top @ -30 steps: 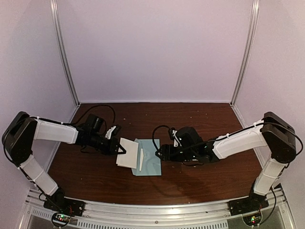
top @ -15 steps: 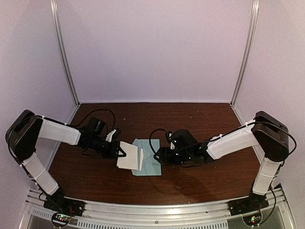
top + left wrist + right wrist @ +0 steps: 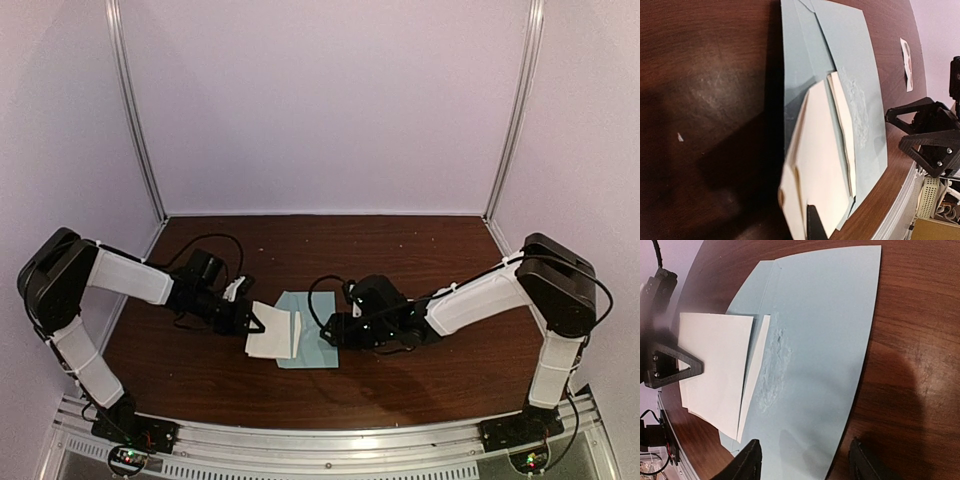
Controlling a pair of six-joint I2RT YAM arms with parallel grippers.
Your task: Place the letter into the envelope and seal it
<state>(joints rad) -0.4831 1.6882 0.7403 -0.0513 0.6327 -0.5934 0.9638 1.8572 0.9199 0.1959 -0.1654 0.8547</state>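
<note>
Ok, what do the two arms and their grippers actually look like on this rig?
The left arm and right arm match: white shells on the long links, black housings at the joints, thin black cables looping loose near each wrist. The left gripper and right gripper are all black, their fingers open triangular frames. No markings are legible.

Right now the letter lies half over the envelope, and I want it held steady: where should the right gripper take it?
Its bare right edge, approached low from the right. The envelope lies flat on the table, and the letter, pinched by the left gripper, covers its left part; the open right gripper faces that free edge.
</note>
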